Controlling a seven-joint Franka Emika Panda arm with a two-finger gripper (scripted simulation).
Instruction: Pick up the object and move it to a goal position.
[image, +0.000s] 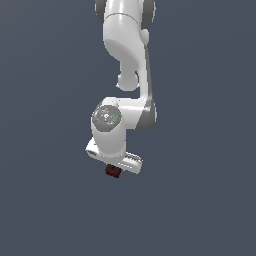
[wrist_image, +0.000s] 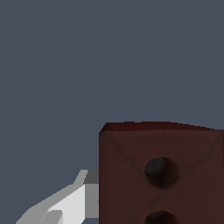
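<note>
Overhead, the white arm (image: 127, 60) reaches down with its gripper (image: 114, 167) pointing at the plain dark ground. Just under the gripper's body sits the block (image: 113, 171), small and maroon, partly tucked beneath it. Up close in the wrist view the block (wrist_image: 162, 175) fills much of the frame, showing two dark round holes, with one pale finger (wrist_image: 65, 203) pressed against its side; the gripper looks closed on it.

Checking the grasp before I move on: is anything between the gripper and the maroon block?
Nothing shows between them. In the exterior view the block sits directly under the gripper; the wrist view shows one finger beside it. Actual contact can't be confirmed.
</note>
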